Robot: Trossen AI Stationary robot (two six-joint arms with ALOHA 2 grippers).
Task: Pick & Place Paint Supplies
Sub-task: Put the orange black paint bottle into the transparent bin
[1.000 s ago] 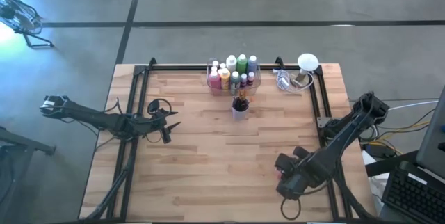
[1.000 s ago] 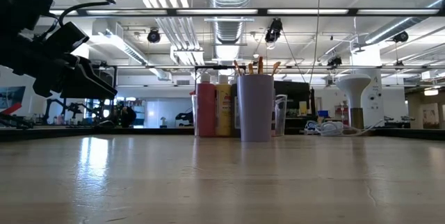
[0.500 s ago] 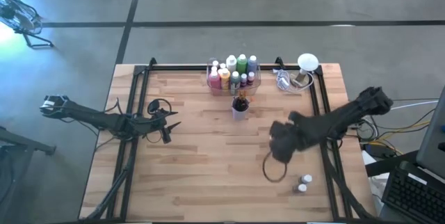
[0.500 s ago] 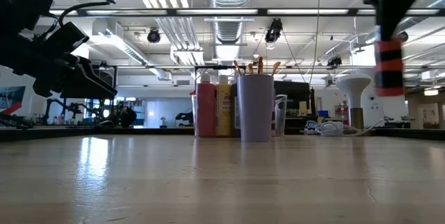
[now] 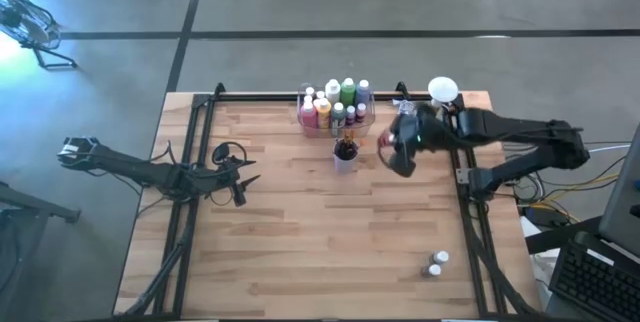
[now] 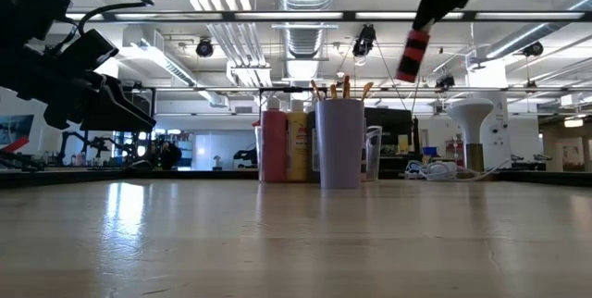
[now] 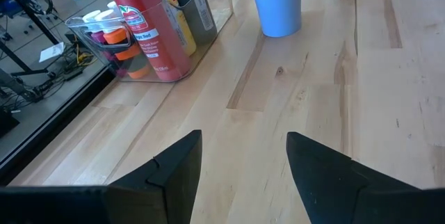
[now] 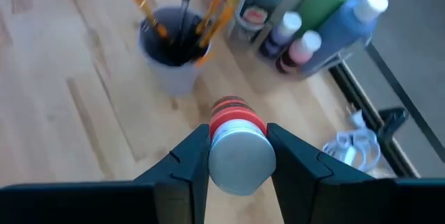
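My right gripper [image 5: 400,150] hangs in the air just right of the cup of paintbrushes [image 5: 345,152], shut on a small red paint bottle with a white cap [image 8: 238,147]. In the low view the red bottle [image 6: 415,55] shows high above the table. A clear bin of paint bottles [image 5: 335,110] stands at the far edge, behind the cup. Two small white-capped bottles [image 5: 437,262] stand on the table near its front right corner. At the left, my left gripper [image 5: 237,180] waits open, low over the table, with nothing between its fingers [image 7: 174,172]. My right gripper pinches the small red bottle between its two fingers [image 8: 288,160], on the bottle's sides near the white cap [image 8: 240,156]. The cap end faces back toward the wrist and the red body [image 8: 233,113] points onward along the fingers. The bottle slants downward, lifted clear of the table.
A white round lamp-like object [image 5: 442,89] and a tangle of cable [image 5: 410,114] lie at the far right corner. A black frame rail [image 5: 465,177] runs along the table's right side. Bare wood spans the middle and near part of the table [image 5: 320,242].
My right gripper has swung from the table's near right corner up and toward the far edge, turning as it went, and now hangs beside the cup and bin. The red bottle has travelled with it, clear of the table. Two small bottles stayed behind at the near right.
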